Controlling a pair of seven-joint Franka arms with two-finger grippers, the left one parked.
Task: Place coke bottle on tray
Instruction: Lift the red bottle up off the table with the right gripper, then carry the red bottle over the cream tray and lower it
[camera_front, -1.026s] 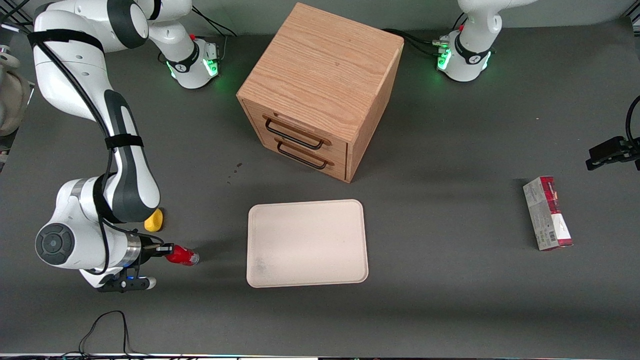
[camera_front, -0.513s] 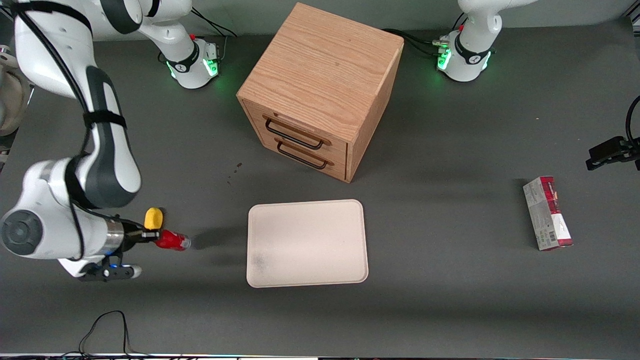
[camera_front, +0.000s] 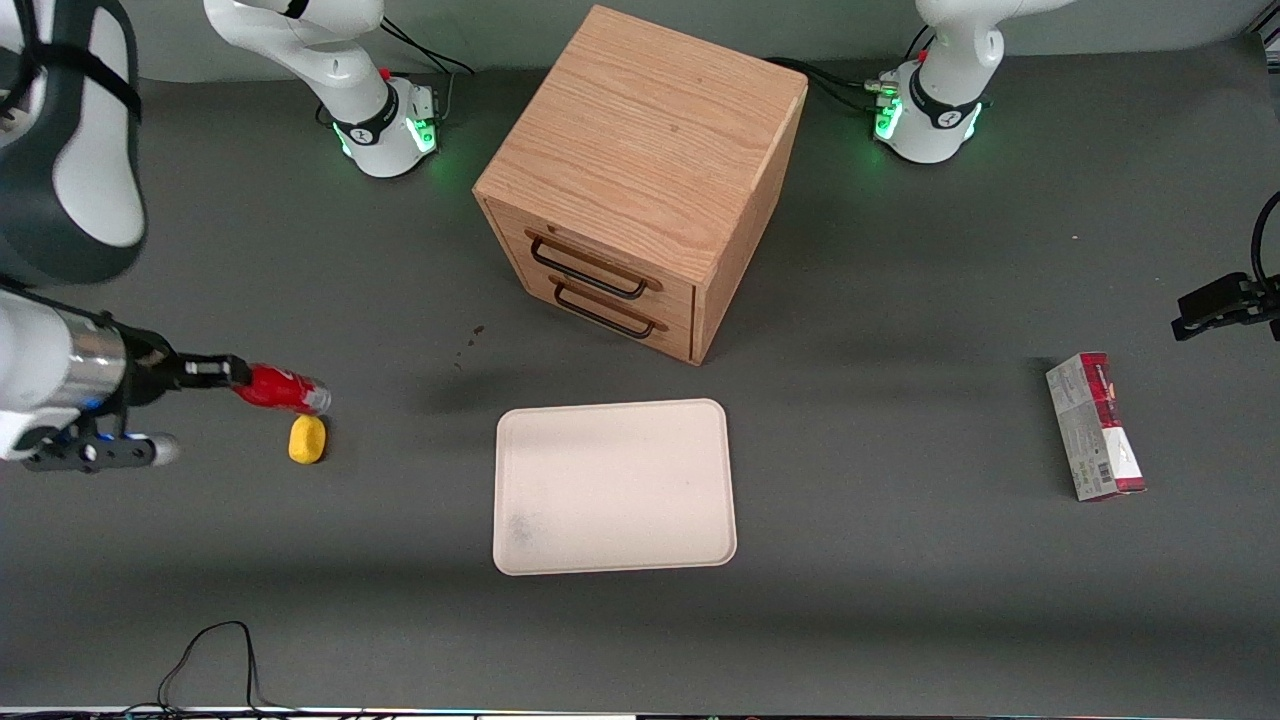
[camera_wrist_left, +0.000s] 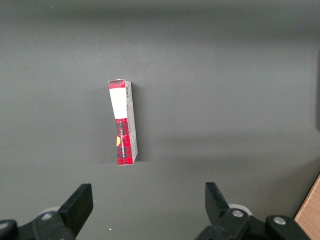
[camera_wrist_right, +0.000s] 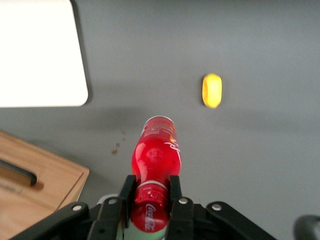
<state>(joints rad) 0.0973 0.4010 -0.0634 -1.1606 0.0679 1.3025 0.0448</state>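
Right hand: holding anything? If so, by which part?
Yes. The right hand is shut on the coke bottle, gripping it at its cap end; the bottle hangs in the air, off the tray.

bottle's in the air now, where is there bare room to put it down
The tray is bare all over, and so is the table between it and the box. It is crowded only near the yellow lump, just below the coke bottle held by the gripper, and at the cabinet and the box.

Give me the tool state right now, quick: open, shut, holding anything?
Right tool: shut on the coke bottle, held in the air above the table near the yellow lump, not yet over the tray.
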